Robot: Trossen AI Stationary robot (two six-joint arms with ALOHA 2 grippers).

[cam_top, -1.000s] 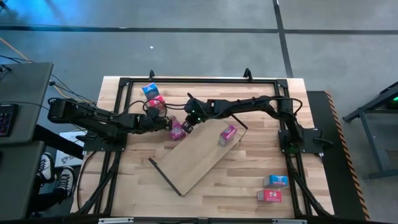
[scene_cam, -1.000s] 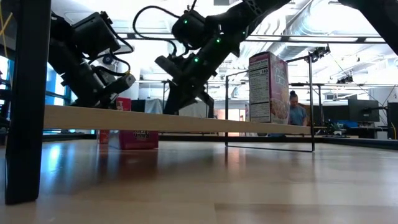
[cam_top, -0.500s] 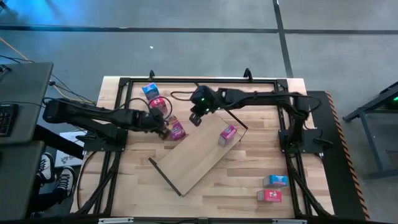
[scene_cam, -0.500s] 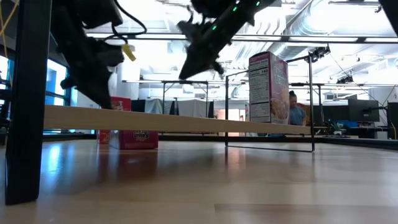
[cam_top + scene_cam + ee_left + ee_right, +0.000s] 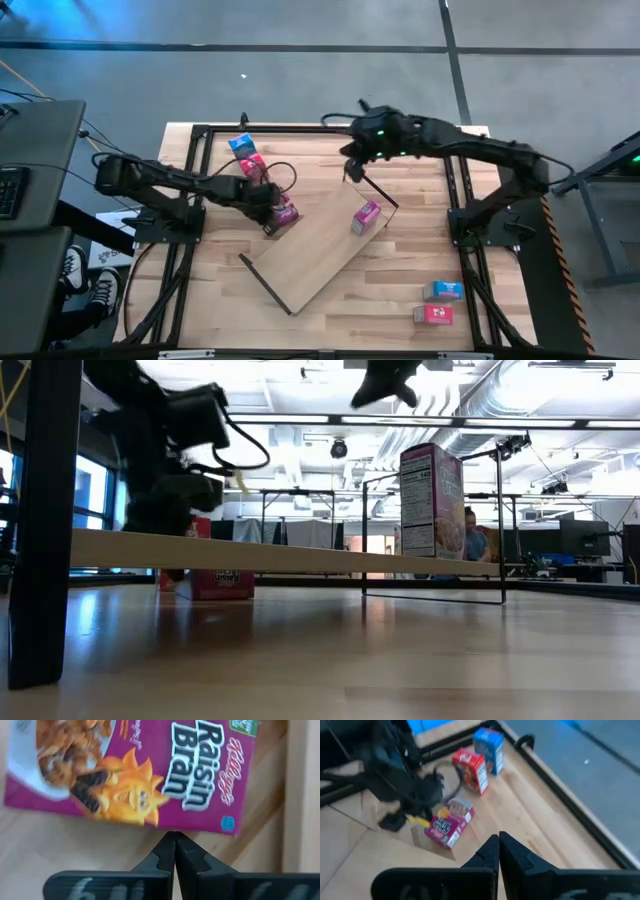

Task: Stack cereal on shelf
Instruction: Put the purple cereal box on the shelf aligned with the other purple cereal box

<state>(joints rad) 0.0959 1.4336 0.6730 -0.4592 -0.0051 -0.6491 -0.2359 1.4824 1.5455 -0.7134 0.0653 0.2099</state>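
While both empty, L gripper (image 5: 175, 840) pinched together just short of Raisin Bran box (image 5: 135, 770); R gripper (image 5: 498, 842) also shut, but high above the table

high view: straight down over my whole table (image 5: 400, 290), both arms in frame
low view: tabletop level, looking across into the room
left wrist: super close on the Raisin Bran box (image 5: 135, 770)
right wrist: farther back, shares that same box (image 5: 449, 824)

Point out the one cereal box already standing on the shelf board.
The magenta box near the shelf's right end stands on it; the other five sit on the tabletop.
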